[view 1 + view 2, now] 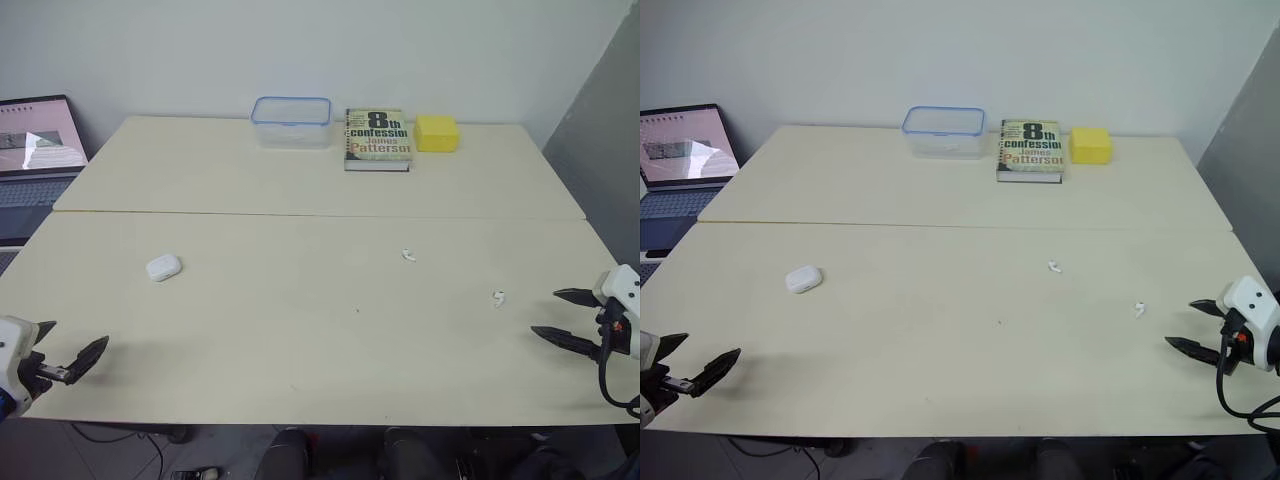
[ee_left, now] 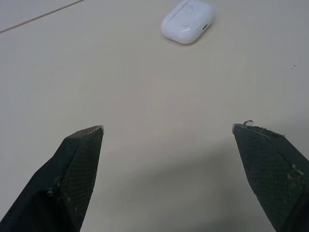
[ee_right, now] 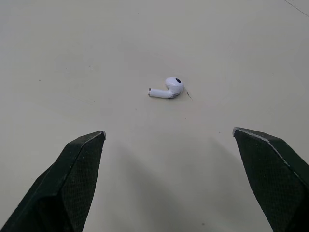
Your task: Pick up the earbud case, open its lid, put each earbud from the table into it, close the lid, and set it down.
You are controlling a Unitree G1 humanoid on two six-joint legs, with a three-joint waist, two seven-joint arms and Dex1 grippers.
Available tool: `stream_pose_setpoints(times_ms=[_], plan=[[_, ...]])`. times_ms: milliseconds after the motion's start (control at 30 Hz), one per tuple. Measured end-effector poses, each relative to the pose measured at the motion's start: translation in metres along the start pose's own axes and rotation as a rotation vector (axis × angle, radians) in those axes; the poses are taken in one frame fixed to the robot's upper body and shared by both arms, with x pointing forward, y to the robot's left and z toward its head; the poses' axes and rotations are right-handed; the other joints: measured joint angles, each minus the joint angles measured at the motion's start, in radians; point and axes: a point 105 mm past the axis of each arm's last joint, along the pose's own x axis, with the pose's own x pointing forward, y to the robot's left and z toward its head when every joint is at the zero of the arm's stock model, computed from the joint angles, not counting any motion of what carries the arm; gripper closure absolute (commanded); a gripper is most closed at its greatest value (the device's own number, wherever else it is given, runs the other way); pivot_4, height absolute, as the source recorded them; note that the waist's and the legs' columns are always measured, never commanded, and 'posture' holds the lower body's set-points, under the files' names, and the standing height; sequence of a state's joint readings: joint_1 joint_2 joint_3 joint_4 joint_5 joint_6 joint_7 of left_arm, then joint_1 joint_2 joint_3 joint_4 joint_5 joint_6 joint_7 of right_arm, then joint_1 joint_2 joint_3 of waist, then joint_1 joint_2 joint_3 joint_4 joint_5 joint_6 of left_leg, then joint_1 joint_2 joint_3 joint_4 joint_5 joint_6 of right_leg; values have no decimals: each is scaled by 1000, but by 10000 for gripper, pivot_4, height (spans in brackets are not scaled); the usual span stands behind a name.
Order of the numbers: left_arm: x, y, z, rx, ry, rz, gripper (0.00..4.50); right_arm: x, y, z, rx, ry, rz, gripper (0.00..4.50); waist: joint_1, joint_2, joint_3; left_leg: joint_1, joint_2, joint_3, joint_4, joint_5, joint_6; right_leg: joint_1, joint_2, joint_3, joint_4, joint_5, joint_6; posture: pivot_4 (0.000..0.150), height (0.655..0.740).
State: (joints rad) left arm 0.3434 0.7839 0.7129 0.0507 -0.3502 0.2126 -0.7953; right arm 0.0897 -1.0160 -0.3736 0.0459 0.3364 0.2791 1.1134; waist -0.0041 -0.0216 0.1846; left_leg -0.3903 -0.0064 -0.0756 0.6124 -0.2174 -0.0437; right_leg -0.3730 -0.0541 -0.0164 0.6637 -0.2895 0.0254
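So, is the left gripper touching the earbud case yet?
Apart. The left wrist view shows bare table between the open left gripper and the earbud case.

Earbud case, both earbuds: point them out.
earbud case [image 2: 188, 21]: left wrist view, shell middle.
middle earbud [image 1: 408, 256]: left eye view, its centre.
right-side earbud [image 3: 174, 86]: right wrist view, rounded head.

back row: container [image 1: 291, 121], book [image 1: 378, 139] and block [image 1: 437, 133] lined up left to right along the far edge of the worktop [image 1: 300, 330]
left half: earbud case [image 1: 163, 267] on its own, well apart from the rest
right half: middle earbud [image 1: 408, 256] a bit right of centre; right earbud [image 1: 498, 297] further right and nearer the front
off the left edge: laptop [image 1: 35, 160]
front corners: left gripper [image 1: 78, 335] in front of the case, right gripper [image 1: 545, 312] near the right earbud, on its right
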Motion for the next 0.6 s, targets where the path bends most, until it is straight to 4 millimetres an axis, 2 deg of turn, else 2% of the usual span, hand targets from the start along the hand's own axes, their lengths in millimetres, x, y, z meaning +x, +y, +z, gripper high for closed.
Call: stream_pose_setpoints(times_ms=[267, 600], plan=[[7, -1, 19, -13, -54, -75, 0, -4, -4, -1, 6, -6, -24, 382, 1, 0, 0, 1, 0, 2, 0, 0, 0, 0, 0, 2, 0, 1, 0, 1500, 7400], [6, -4, 16, -66, -76, -132, 0, -6, -4, 4, 14, -43, -13, 382, -1, 0, 0, 1, 1, 3, 0, 0, 0, -1, 0, 3, 0, 1, 0, 1500, 7400]])
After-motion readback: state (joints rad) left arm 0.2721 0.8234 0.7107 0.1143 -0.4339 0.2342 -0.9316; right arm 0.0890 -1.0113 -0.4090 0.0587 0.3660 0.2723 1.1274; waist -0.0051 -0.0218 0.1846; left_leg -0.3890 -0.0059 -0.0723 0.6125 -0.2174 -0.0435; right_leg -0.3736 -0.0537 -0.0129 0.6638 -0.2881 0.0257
